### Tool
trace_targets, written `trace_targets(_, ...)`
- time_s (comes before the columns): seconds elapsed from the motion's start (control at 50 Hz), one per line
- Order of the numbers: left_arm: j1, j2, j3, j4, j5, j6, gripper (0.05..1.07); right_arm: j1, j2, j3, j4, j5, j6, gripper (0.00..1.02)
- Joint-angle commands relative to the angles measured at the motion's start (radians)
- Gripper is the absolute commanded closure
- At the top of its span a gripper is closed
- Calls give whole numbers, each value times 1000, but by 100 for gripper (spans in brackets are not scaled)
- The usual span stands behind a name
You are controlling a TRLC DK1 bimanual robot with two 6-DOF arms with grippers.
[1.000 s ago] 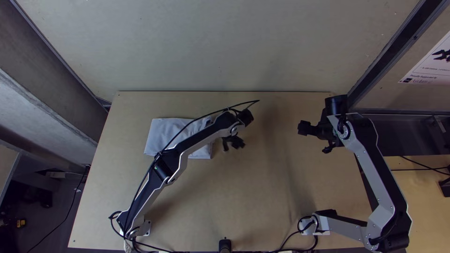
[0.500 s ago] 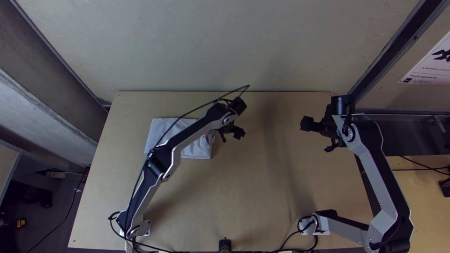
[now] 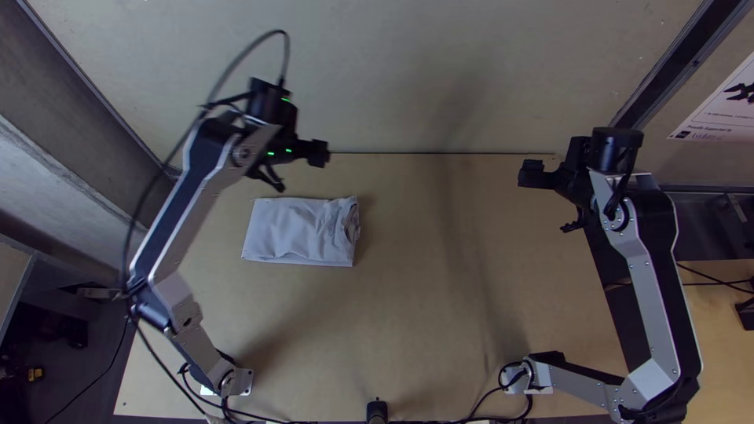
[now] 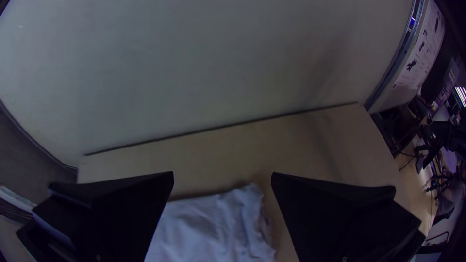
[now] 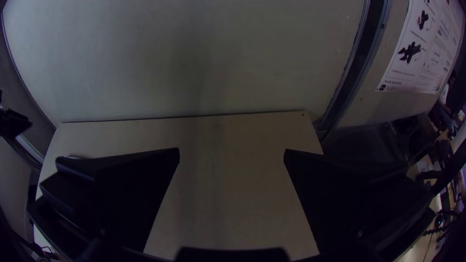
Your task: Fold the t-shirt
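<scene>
In the top view, your left hand [image 3: 300, 170] has swung away from the middle of the surface [image 3: 440, 314] in the last half second. It is up toward the far edge now, and the left arm [image 3: 188, 224] no longer crosses the t-shirt [image 3: 298, 232]. Your right hand [image 3: 547, 201] has drawn a little farther out toward its own side. The t-shirt keeps its place on the left half of the surface, lying flat as a compact folded rectangle. Its outline matches what you had before, so this move looks like a retreat rather than another fold. The end facing the right arm [image 3: 646, 275] is the untidy one: layers bunch there, and wrinkles run in from it.

In the left wrist view, your left hand is released, its two fingers wide apart and gripping nothing. The t-shirt lies beyond them, with its rumpled end visible.

In the right wrist view, your right hand is released too, fingers spread, with the surface beyond them.

For the task, the folding seems done or very nearly so. If you want it neater, smooth or tuck that loose end; a careless pinch there could pull the layers open. Otherwise, let both arms settle away from the cloth.
</scene>
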Motion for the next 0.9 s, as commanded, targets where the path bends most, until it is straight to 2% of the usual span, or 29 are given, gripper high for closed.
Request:
trace_targets(0.0, 81, -91, -47, -21, 0, 63, 10, -4, 13, 50, 3, 2, -33, 4)
trace_targets(0.18, 250, -210, -87, -9, 19, 152, 11, -4, 4, 79, 3, 2, -56, 4)
trace_targets(0.28, 366, -258, -98, -7, 91, 189, 10, -11, -16, 92, 8, 2, -56, 4)
trace_targets(0.44, 480, -328, -141, 20, 122, 241, 11, -29, -71, 92, 48, 3, -59, 4)
trace_targets(0.52, 518, -410, -240, 112, 137, 270, 11, -49, -113, 72, 100, 2, -64, 3)
trace_targets(0.72, 578, -680, -644, 451, 178, 373, 11, -57, -217, -13, 177, 2, -110, 4)
trace_targets(0.88, 579, -842, -871, 577, 178, 386, 10, -43, -380, -187, 273, 2, -145, 3)
